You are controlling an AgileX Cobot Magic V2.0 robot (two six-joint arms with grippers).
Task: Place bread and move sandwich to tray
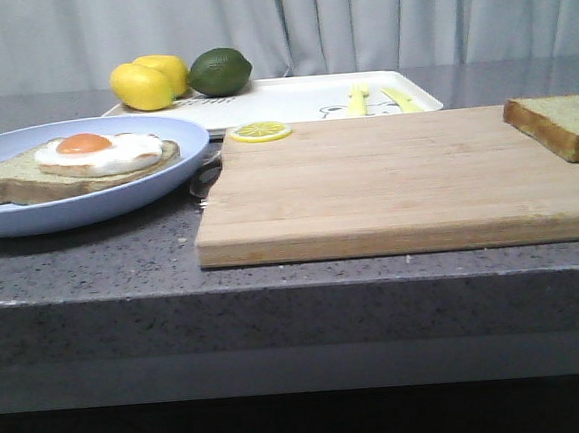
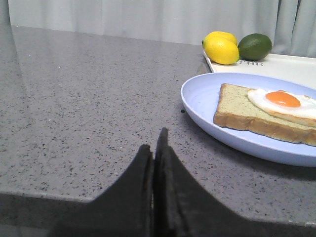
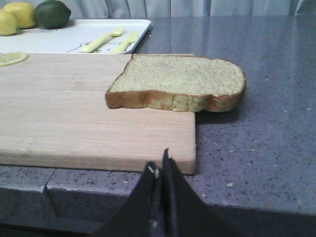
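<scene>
Presently both grippers, left (image 2: pixel 157 148) and right (image 3: pixel 162 168), have fingers pressed together, holding nothing. Bread (image 3: pixel 177 83) lies on the board's (image 1: pixel 387 184) right corner, overhanging it. Sandwich (image 1: pixel 70 166) sits on the plate (image 1: pixel 88 207); tray (image 1: pixel 290 98) lies behind.

We are seeing a wooden board (image 1: pixel 387 184) lying flat on the speckled grey counter (image 1: pixel 82 258). A lemon slice (image 1: pixel 260 132) is sitting at the board's far left corner. Farther back, two lemons (image 1: pixel 148 81) are resting against each other, with a lime (image 1: pixel 220 70) just to their right. A yellow fork (image 3: pixel 102 39) and knife (image 3: pixel 124 42) are lying side by side. Grey curtains (image 1: pixel 354 16) are hanging behind.
</scene>
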